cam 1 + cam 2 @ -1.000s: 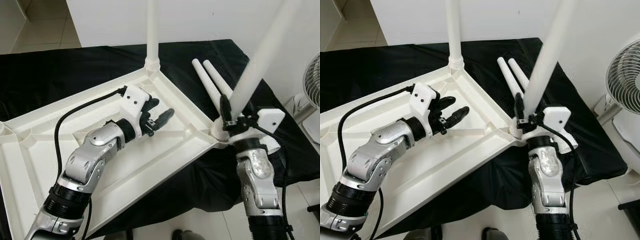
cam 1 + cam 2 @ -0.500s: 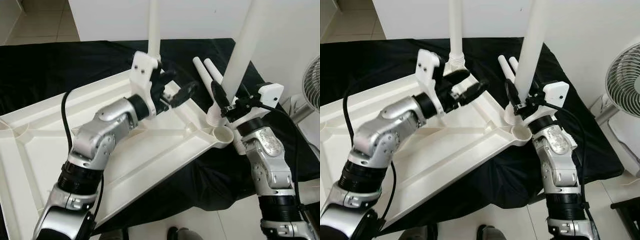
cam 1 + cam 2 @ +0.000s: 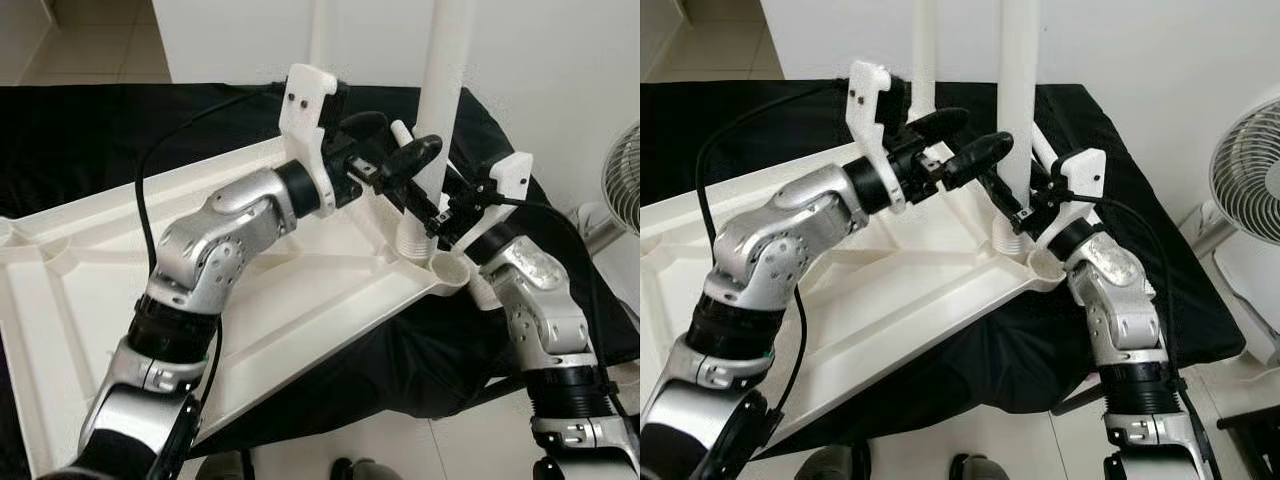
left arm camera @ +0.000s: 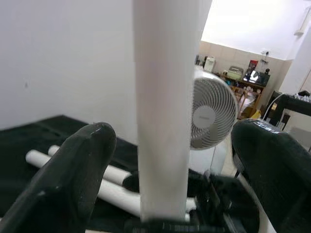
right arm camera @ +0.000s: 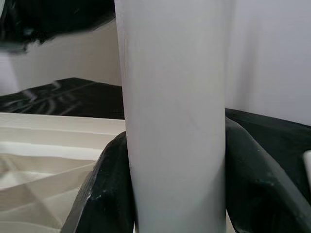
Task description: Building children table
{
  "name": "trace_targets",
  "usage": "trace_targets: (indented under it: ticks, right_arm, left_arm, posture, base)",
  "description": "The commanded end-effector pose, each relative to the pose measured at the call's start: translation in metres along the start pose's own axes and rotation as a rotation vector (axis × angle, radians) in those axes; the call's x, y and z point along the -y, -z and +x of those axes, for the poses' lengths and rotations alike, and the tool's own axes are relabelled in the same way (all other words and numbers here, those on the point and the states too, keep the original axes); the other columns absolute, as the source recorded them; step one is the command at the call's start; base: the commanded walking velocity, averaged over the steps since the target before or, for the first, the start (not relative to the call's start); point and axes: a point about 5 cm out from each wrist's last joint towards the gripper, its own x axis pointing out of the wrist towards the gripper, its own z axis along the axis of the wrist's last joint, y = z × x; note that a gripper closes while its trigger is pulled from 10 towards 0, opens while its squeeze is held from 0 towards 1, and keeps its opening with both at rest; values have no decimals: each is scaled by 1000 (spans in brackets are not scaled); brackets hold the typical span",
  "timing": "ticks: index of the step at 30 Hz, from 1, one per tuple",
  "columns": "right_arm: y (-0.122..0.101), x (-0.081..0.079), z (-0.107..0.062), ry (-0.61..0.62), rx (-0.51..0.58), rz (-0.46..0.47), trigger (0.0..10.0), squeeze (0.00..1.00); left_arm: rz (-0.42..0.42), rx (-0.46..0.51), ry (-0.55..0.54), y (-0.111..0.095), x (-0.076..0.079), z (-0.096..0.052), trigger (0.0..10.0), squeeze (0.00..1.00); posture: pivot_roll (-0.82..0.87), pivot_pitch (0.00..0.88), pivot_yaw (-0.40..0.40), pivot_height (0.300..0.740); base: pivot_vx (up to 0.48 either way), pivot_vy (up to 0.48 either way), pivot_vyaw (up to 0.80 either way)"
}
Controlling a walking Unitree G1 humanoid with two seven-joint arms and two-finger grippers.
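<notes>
The white tabletop (image 3: 300, 290) lies upside down on a black-covered table. One white leg (image 3: 318, 30) stands fixed in its far corner. My right gripper (image 3: 436, 214) is shut on the lower end of a second white leg (image 3: 445, 80), holding it nearly upright. That leg's ribbed foot hangs just beside the empty corner socket (image 3: 450, 268). My left gripper (image 3: 400, 140) is open, and its fingers (image 4: 73, 174) point at the held leg (image 4: 165, 107), just short of it. The same leg (image 5: 175, 111) appears between the right fingers.
Two spare white legs (image 4: 43, 158) lie on the black cloth behind the socket corner. A white floor fan (image 3: 1245, 150) stands to the right of the table. A white wall runs behind. Tiled floor shows at the table's near edge.
My left gripper has risen from the tabletop and swung right until its fingers are just short of the held leg. The right gripper has tipped the leg from a slant to nearly upright.
</notes>
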Motion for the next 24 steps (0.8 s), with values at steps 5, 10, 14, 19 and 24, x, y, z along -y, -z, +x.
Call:
trace_targets:
  ticks: [5,10,14,19,24]
  right_arm:
    - [1,-9,5,-115,-19,12,10000,0]
    - [2,-11,6,-172,-32,21,10000,0]
    - [4,-12,5,-189,-45,18,10000,0]
    - [6,-10,4,-179,-48,16,10000,0]
    - [6,-9,4,-167,-45,15,10000,0]
  left_arm:
    - [26,-17,221,-6,6,8,10000,0]
    - [31,-14,215,-14,2,14,10000,0]
    - [8,-17,230,-18,1,17,10000,0]
    - [-39,-11,223,-22,-2,18,0,0]
    - [-36,-19,229,-23,-3,18,0,0]
  posture:
    - [59,78,-72,740]
    - [63,79,-69,740]
    - [69,81,-63,740]
    - [69,81,-58,740]
    - [69,81,-55,740]
  base:
    - [0,0,0]
    - [0,0,0]
    - [0,0,0]
    - [0,0,0]
    - [0,0,0]
